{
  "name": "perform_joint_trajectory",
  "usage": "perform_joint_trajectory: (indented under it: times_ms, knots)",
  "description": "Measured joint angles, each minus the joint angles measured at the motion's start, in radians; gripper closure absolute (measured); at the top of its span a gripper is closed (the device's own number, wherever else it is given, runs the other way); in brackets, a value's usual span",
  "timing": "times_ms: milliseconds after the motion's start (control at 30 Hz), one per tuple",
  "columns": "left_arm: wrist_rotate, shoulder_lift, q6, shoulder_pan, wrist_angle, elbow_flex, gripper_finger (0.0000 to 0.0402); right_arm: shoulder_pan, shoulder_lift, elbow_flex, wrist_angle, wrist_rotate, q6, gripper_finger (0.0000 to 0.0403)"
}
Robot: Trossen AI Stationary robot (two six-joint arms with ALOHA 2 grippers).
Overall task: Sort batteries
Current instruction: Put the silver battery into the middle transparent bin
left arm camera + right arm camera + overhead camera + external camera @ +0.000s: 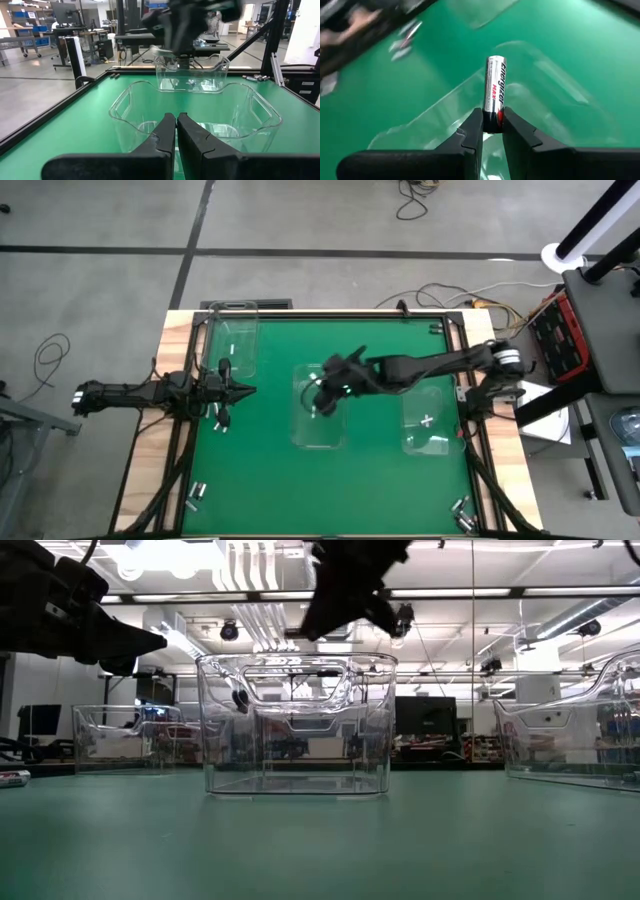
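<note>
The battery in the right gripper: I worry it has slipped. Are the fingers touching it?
Touching. The right wrist view shows the right gripper with both fingers pressed against the lower end of the upright battery.

From my station, the high view looks straight down on the whole green table (380, 470) from well above, while the low view sits at table-top height, looking level across it into the room, close to the middle clear bin (297, 725). My left wrist camera faces across the table toward that same bin (192, 75), and my right wrist camera looks steeply down into it from close above.
</note>
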Motion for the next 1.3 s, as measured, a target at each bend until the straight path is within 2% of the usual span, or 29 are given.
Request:
perform_joint_trajectory:
  times_ms: [200,433,667,867,1133,1300]
  knots:
    - [0.0,0.0,0.0,0.0,0.0,0.0,0.0402,0.01,0.153,0.194,-0.231,-0.102,-0.427,0.0355]
    - [0.0,0.0,0.0,0.0,0.0,0.0,0.0402,0.011,0.309,0.386,-0.419,-0.151,-0.593,0.0355]
    - [0.0,0.0,0.0,0.0,0.0,0.0,0.0402,-0.002,0.471,0.578,-0.634,-0.152,-0.586,0.0355]
    - [0.0,0.0,0.0,0.0,0.0,0.0,0.0402,-0.038,0.583,0.686,-0.781,-0.178,-0.533,0.0355]
    - [0.0,0.0,0.0,0.0,0.0,0.0,0.0402,-0.063,0.679,0.755,-0.791,-0.216,-0.534,0.0355]
    - [0.0,0.0,0.0,0.0,0.0,0.0,0.0402,-0.065,0.679,0.756,-0.766,-0.227,-0.546,0.0355]
